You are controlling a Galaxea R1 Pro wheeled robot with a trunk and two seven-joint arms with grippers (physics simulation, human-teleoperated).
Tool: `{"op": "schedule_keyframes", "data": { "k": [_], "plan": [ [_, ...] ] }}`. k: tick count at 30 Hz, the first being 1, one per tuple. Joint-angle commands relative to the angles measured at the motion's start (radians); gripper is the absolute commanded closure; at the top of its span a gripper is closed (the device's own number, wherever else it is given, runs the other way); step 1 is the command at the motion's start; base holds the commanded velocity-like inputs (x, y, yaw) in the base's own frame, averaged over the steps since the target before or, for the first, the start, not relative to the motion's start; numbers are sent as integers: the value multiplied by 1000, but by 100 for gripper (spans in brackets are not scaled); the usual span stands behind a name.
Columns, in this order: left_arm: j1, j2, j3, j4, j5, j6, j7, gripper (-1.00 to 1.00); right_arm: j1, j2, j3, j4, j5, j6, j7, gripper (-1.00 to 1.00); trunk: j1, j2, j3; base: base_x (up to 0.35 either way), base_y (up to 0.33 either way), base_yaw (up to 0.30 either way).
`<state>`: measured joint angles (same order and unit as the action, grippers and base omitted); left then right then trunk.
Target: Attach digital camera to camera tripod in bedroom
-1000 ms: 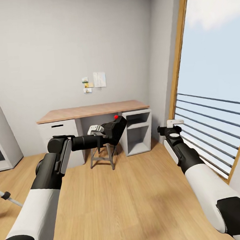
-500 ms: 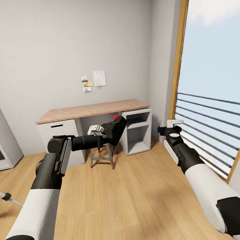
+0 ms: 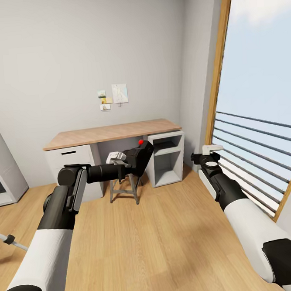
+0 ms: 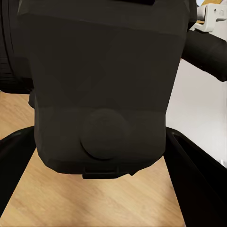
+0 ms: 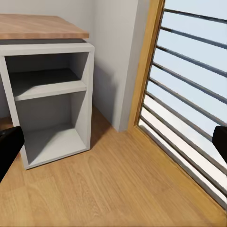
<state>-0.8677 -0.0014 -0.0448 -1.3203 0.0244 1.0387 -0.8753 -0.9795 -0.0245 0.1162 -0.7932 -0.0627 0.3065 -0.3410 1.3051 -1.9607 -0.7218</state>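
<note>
Cargo was already in hand: your left gripper (image 3: 131, 160) was clamped on the digital camera (image 3: 139, 157), held out at chest height ahead of the robot, with the red button on top facing up. In the left wrist view the camera (image 4: 101, 90) sat right between the two dark fingers (image 4: 14, 161), its black body pressed against them on both sides, so the hold looked firm rather than a fingertip pinch. Carrying it high and forward like that made sense to me: it kept the camera well off the wood floor and away from the desk (image 3: 111, 133) and the grey stool (image 3: 124, 188) beyond it.

Your right gripper (image 3: 210, 151) carried nothing. Its wrist view showed a dark fingertip at each edge of the picture, well apart, with the open desk shelf (image 5: 49, 106) and the window bars (image 5: 189, 94) between them, so the claw was spread, probably kept free to steady the tripod later.

A thin silver leg with a black joint (image 3: 8, 239) poked in low at the left edge of the head view. I judged that to be part of the camera tripod, though too little showed to be sure. If so, the mount lay off to your left, and the base needed to turn that way before any attaching could begin.
</note>
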Motion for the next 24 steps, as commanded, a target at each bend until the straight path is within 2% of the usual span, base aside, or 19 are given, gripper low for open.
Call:
{"op": "schedule_keyframes", "data": {
  "k": [1, 12, 24],
  "plan": [
    [-1, 0, 0, 0, 5, 8, -1, 100, -1, -2, 6, -1, -6, 6, -9, -100, -4, 7, 0, 0, 0, 0],
    [-1, 0, 0, 2, 5, 8, -1, 100, 0, -2, 6, -1, -6, 6, -9, -100, -46, 84, 20, 0, 0, 0],
    [-1, 0, 0, 1, 5, 8, -1, 100, 0, -2, 6, -1, -6, 6, -9, -100, -92, 168, 56, 0, 0, 0]
  ]
}}
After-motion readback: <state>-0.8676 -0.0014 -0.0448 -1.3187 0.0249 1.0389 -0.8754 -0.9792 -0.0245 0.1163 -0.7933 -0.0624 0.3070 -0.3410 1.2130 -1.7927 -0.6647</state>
